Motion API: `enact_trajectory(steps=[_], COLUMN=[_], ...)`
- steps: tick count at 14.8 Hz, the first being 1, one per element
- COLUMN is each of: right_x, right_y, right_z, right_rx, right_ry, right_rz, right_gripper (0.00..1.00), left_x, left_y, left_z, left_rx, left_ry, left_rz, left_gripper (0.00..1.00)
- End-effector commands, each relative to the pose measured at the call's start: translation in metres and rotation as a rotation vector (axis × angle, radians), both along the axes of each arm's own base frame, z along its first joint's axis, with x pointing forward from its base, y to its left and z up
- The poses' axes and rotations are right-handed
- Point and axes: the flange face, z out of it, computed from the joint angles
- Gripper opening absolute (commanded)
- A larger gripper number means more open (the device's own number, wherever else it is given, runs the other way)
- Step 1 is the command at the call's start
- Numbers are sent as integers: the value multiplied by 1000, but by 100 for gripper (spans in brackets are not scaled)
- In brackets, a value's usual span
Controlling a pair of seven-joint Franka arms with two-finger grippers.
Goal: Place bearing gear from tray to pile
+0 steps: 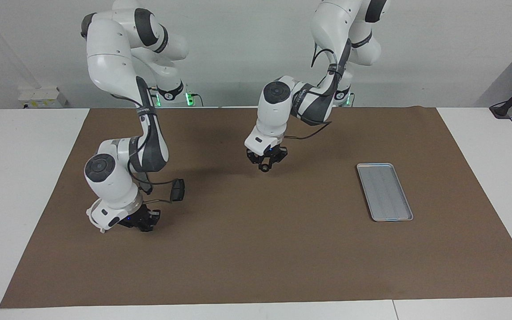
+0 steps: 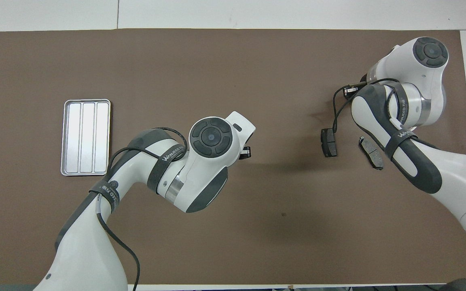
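**Q:** While the right gripper is sitting low at the pile, fingers together on nothing I can see, what could be going wrong?

**A:** Working across the facing view, the first hazard is crowding. That gripper is resting just beside the bracket, which its arm is mostly hiding. The nearer pad is lying close by, toward the tray. If the waiting arm is occupying that spot when the other one is coming in, the two wrists could be meeting over the pile, or a cable could be dragging a pad out of the group.

**Q:** And farther along?

**A:** The left gripper is hanging over bare mat, clamped on the gear. The grip is looking shallow, with only the very tips pinching a small round part. A quick swing could be shaking it loose. If it is let go from this height, a round thing is likely to be rolling off across the mat rather than settling with the pile.

**Q:** Where is the gear lying relative to the fingers?

**A:** It is sitting between the two fingertips at their lowest end, showing just under them, in the air and touching nothing else. It is hovering between the pile and the tray, which is lying bare toward the left arm's end.
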Motion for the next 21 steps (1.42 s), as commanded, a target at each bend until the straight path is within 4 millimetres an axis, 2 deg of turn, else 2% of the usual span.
enact_trajectory(steps=[1, 2, 4, 6, 10, 12, 13, 16, 21], right_x=[-3, -3, -5, -8, -24, -36, -40, -46, -47], right_y=[2, 2, 4, 8, 14, 43, 48, 68, 72], right_z=[-10, -7, 3, 23, 93, 124, 134, 144, 145], right_rx=[6, 4, -1, -17, -64, -59, -65, -69, -70], right_ry=[-2, 2, 16, 46, 71, 95, 99, 98, 98], right_rz=[12, 14, 17, 28, 50, 52, 19, -7, -16], right_gripper=[91, 100, 100, 100, 100, 100, 100, 100, 100], left_x=[-9, -12, -16, -16, -15, -15, -15, -15, -17], left_y=[8, 11, 11, 11, 9, 8, 6, 6, 9], left_z=[-11, -16, -21, -22, -26, -30, -31, -34, -46], left_rx=[60, 77, 86, 85, 62, 35, 32, 28, 26], left_ry=[-23, -22, -15, -17, -42, -69, -71, -74, -74], left_rz=[-8, -16, -20, -14, -21, -23, -25, -25, -25], left_gripper=[0, 0, 0, 0, 0, 0, 0, 0, 0])
